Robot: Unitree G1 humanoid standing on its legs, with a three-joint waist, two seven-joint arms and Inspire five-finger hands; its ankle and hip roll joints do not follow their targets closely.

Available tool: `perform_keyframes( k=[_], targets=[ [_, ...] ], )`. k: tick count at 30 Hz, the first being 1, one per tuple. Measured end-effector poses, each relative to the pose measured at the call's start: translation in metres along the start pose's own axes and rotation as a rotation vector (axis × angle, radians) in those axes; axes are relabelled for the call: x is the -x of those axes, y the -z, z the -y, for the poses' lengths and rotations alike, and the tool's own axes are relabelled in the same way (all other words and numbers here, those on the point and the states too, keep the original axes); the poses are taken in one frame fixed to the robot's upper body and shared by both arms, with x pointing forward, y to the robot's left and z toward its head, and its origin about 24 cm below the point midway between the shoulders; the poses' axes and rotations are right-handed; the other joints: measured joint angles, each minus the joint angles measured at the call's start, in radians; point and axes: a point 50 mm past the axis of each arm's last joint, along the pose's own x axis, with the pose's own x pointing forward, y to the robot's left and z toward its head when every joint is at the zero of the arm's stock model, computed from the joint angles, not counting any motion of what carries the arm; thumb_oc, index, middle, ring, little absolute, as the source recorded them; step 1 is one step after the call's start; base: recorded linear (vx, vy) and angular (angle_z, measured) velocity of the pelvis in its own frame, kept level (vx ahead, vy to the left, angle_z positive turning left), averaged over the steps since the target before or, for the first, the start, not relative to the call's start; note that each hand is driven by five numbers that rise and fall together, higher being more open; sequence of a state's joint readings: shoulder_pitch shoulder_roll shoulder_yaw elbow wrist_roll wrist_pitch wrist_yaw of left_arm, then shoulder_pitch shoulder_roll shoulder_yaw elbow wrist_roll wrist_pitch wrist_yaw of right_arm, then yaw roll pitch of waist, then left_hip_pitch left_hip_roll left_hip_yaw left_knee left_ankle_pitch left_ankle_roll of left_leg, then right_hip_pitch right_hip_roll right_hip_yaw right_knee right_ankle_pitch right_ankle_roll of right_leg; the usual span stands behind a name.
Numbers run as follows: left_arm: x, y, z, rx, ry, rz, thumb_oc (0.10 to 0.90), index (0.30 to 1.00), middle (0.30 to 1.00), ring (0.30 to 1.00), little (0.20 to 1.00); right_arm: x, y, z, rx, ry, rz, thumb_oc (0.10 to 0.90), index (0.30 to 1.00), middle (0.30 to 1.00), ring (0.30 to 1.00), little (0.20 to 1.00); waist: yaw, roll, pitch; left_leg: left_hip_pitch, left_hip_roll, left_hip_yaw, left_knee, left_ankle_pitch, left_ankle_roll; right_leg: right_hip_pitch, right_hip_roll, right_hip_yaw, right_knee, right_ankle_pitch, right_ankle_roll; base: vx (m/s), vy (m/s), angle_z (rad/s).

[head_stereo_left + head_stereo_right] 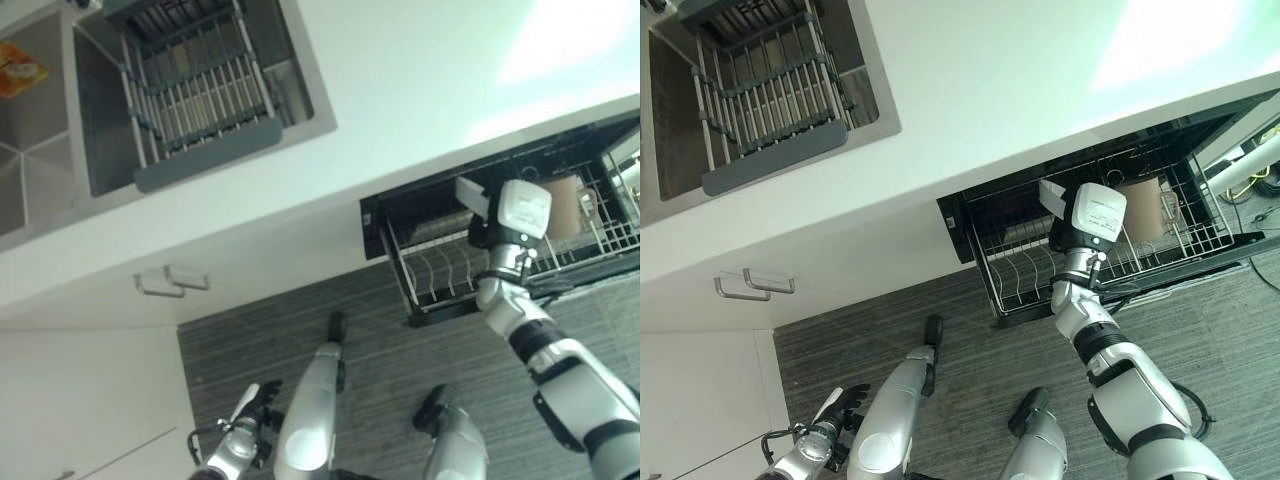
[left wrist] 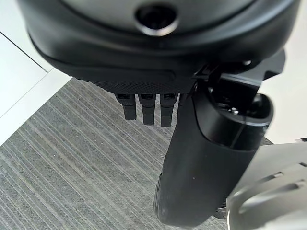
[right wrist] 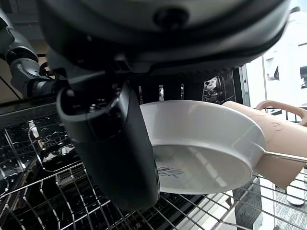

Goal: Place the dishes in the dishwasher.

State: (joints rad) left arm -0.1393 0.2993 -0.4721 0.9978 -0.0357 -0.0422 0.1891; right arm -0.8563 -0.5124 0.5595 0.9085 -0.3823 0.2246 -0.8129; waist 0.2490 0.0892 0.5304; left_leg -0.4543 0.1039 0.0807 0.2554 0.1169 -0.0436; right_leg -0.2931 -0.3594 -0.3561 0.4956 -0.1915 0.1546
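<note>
The dishwasher's lower rack [image 1: 440,275] is pulled out under the counter. My right hand [image 1: 492,236] reaches into it and is shut on a white plate [image 3: 201,148], the thumb [image 3: 120,153] across the front and the fingers behind. The plate's edge [image 1: 472,195] stands out just beside the hand. The plate stands tilted over the rack wires, touching a pink mug [image 3: 283,143] that lies on its side in the rack [image 1: 1020,270]. That mug [image 1: 565,205] is on the far side of the hand. My left hand [image 1: 255,405] hangs open low above the floor.
A steel sink [image 1: 100,150] in the white counter [image 1: 420,90] holds a grey drying rack [image 1: 200,90]. An orange item [image 1: 20,70] lies at the sink's far left. Two cabinet handles [image 1: 170,282] sit below the counter. Striped grey floor [image 1: 380,340] lies in front of the dishwasher.
</note>
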Motion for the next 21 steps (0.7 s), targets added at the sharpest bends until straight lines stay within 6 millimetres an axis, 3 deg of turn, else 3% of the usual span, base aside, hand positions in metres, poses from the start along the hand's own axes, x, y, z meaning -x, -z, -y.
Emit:
perform_keyframes(
  k=[6, 13, 21],
  targets=[
    [-0.001, -0.005, 0.000, 0.032, -0.003, 0.014, 0.800, 0.900, 0.900, 0.900, 0.900, -0.001, -0.005, -0.002, 0.047, 0.008, -0.046, 0.400, 0.300, 0.300, 0.300, 0.300, 0.003, -0.009, 0.001, -0.050, 0.000, -0.004, 0.055, -0.018, 0.007, -0.038, -0.008, 0.007, 0.034, -0.007, -0.004, -0.01, 0.040, 0.01],
    [-0.001, -0.014, 0.002, 0.026, -0.008, 0.042, 0.800, 0.900, 0.900, 0.900, 0.900, -0.022, -0.012, 0.014, 0.043, 0.054, -0.116, 0.400, 0.300, 0.300, 0.300, 0.300, 0.019, -0.013, 0.000, -0.158, 0.000, -0.007, 0.128, -0.036, 0.010, -0.146, -0.023, 0.030, 0.102, -0.015, -0.008, -0.01, 0.014, 0.00],
    [0.000, -0.018, 0.002, 0.027, -0.009, 0.052, 0.800, 0.900, 0.900, 0.900, 0.900, -0.031, -0.017, 0.020, 0.024, 0.019, -0.170, 0.400, 0.300, 0.300, 0.300, 0.300, 0.032, -0.013, 0.000, -0.232, 0.000, -0.014, 0.200, -0.064, 0.022, -0.196, -0.024, 0.043, 0.124, -0.017, -0.009, 0.00, 0.007, 0.00]
  ],
)
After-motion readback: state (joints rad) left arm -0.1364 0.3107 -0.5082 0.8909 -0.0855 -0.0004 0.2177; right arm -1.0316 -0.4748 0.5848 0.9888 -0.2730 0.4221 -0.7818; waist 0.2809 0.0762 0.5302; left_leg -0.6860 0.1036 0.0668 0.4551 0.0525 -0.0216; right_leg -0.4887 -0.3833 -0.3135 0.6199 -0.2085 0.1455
